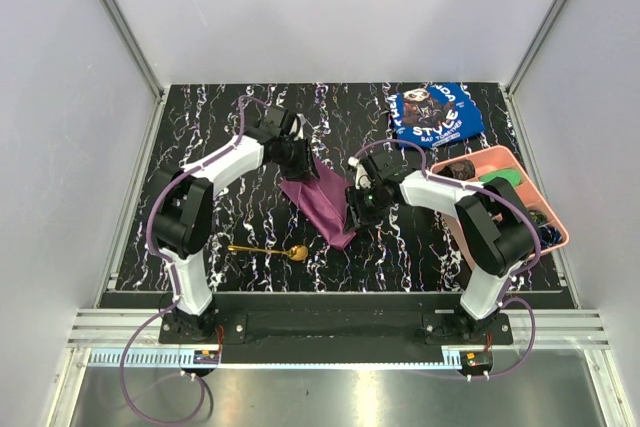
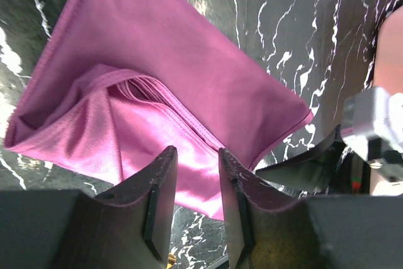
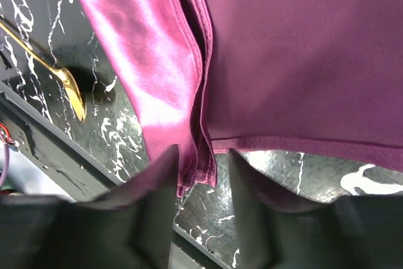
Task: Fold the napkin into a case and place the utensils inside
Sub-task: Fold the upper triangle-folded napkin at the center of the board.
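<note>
Purple napkin (image 1: 322, 202) folded on the black table (image 1: 200, 117), between both grippers. Left gripper (image 2: 196, 155) over its far end, fingers a little apart, holding nothing. Right gripper (image 3: 203, 154) at its near end, fingers a little apart, cloth edge between them. Gold spoon (image 1: 265, 249) nearby, not touching.
</note>
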Action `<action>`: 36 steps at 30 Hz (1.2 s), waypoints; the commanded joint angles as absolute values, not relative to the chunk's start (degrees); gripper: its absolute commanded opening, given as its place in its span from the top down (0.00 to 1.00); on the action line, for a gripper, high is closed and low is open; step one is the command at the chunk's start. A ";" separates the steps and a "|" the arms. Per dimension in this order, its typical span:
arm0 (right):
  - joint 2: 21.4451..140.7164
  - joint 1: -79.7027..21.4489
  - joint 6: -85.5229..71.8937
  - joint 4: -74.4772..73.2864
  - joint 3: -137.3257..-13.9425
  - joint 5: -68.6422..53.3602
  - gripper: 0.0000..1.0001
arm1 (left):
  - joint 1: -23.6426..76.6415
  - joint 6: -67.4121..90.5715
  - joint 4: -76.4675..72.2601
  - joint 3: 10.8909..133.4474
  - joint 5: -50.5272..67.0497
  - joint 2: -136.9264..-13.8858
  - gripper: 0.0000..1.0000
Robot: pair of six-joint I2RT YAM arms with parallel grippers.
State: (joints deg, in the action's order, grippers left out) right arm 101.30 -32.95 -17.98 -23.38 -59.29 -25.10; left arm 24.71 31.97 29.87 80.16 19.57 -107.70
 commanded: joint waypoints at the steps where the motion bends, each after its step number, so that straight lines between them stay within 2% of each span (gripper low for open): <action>1: 100.55 -32.78 -18.28 -20.74 -60.20 -26.72 0.75 | 24.52 32.52 26.81 79.11 21.18 -105.64 0.66; 3: 100.02 -32.70 -18.28 -21.09 -60.64 -26.63 0.91 | 24.52 32.96 26.20 78.84 21.44 -105.56 0.67; 5: 99.58 -32.43 -18.10 -21.79 -61.08 -25.41 1.00 | 24.61 33.22 26.02 78.66 21.01 -105.56 0.68; 8: 98.70 -31.91 -17.76 -22.59 -61.08 -23.04 1.00 | 24.61 33.57 25.40 78.84 21.44 -105.64 0.69; 12: 100.10 -31.03 -16.96 -22.59 -62.14 -23.46 1.00 | 24.61 33.22 25.22 81.81 22.76 -108.53 0.54; 14: 101.07 -30.94 -16.79 -22.59 -62.92 -24.34 1.00 | 25.05 32.52 25.75 83.05 21.10 -109.42 0.52; 21: 101.69 -30.76 -16.96 -22.50 -64.60 -23.82 1.00 | 27.86 26.02 38.74 97.53 7.23 -117.50 0.49; 24: 102.04 -30.59 -16.70 -22.59 -65.21 -23.73 1.00 | 27.86 24.44 40.78 98.70 2.83 -117.69 0.49; 27: 102.74 -30.06 -16.26 -22.50 -65.21 -23.38 1.00 | 27.86 23.91 40.96 98.44 2.54 -116.63 0.53; 28: 103.09 -29.80 -16.17 -22.41 -65.13 -23.12 1.00 | 27.86 24.17 41.04 98.44 3.42 -116.54 0.61; 31: 104.06 -29.71 -15.73 -22.32 -65.13 -21.62 1.00 | 27.86 24.96 40.96 98.26 5.45 -116.81 0.72; 36: 104.77 -29.62 -14.85 -22.15 -64.78 -19.08 0.99 | 26.63 28.90 36.49 93.26 9.40 -114.18 0.80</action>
State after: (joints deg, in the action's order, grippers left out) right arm 104.60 -29.98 -16.56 -22.87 -63.31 -22.72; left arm 27.73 26.22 40.32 95.98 6.44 -117.84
